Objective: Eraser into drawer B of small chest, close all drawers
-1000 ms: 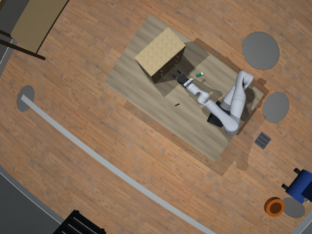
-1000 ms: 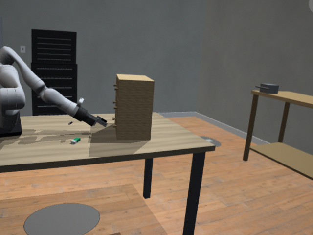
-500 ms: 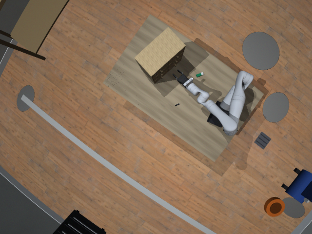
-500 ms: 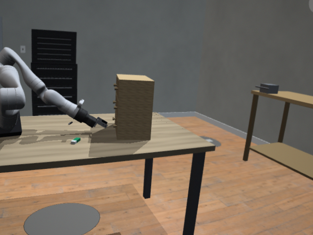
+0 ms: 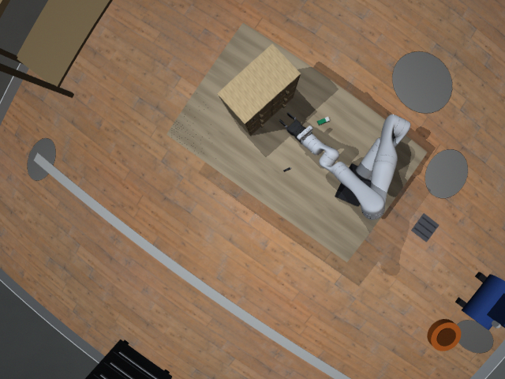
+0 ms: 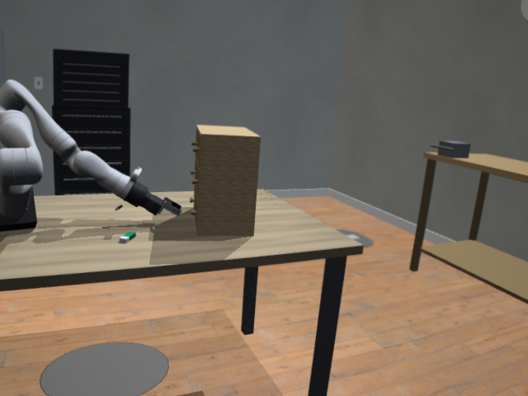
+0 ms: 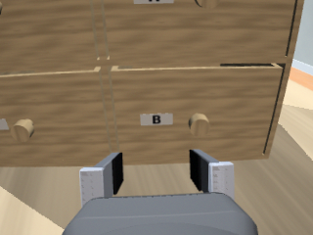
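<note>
The robot's hand [image 5: 286,120] [image 6: 177,210] [image 7: 156,164], fingers apart, hovers before drawer B [image 7: 178,98] as the green-and-white eraser [image 5: 323,121] [image 6: 127,237] lies on the counter [image 5: 309,196] [image 6: 281,242].

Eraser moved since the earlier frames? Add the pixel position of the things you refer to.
No. In both outside views the eraser [image 5: 323,121] [image 6: 127,237] lies at the same spot relative to the chest [image 5: 259,83] [image 6: 227,183].
</note>
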